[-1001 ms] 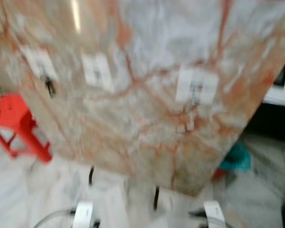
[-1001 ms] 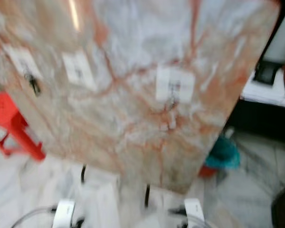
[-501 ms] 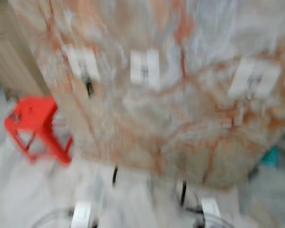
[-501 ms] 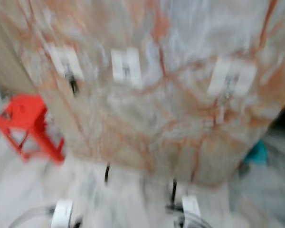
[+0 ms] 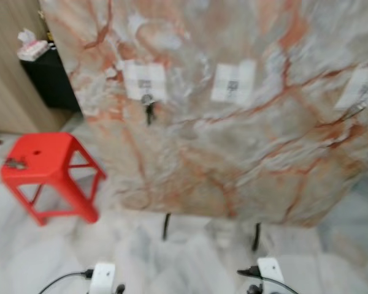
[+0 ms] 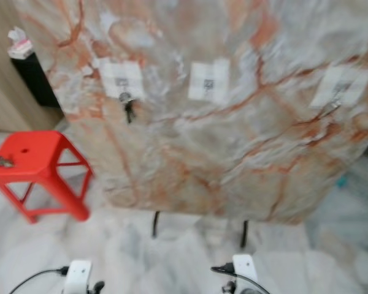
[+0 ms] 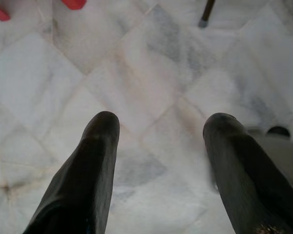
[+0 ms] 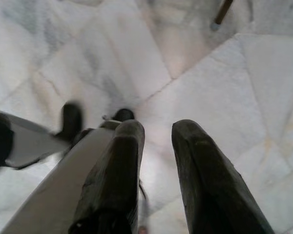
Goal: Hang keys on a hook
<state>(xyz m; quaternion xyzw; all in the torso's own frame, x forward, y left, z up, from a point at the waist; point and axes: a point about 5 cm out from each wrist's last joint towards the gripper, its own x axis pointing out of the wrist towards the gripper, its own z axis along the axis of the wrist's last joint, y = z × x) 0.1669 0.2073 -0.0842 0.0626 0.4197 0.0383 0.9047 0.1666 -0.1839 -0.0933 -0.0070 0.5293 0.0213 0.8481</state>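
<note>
- Left pincer (image 7: 158,127): hangs low over the marble floor (image 7: 136,73), its two black fingers spread wide apart with nothing between them.
- Right pincer (image 8: 157,131): also low over the floor, fingers nearly together with a narrow gap between the tips, nothing held; a silver limb of the robot crosses beside it.
- Marble-patterned board (image 5: 233,122): large upright panel with white and orange veining, standing on thin black legs (image 5: 166,226) ahead of the robot.
- Hook plates: three white squares fixed across the upper part of the board, at the left (image 5: 145,81), the middle (image 5: 233,82) and the right (image 5: 363,90).
- Keys (image 5: 149,110): a small dark bunch hanging from the hook of the left plate, resting against the board face just under that plate.
- Right plate: something thin and pale hangs from it; too blurred to name.
- Red plastic stool (image 5: 49,171): stands on the floor to the left of the board, near its lower corner; a small dark item (image 5: 13,163) lies on its seat, too small to identify.
- Black cabinet (image 5: 49,76): behind the stool, beside a wooden wall; a pale object (image 5: 32,46) sits on top of it.
- White wrist housings (image 5: 102,275) (image 5: 270,271): visible at the lower edge of the head views, each with a black cable.
</note>
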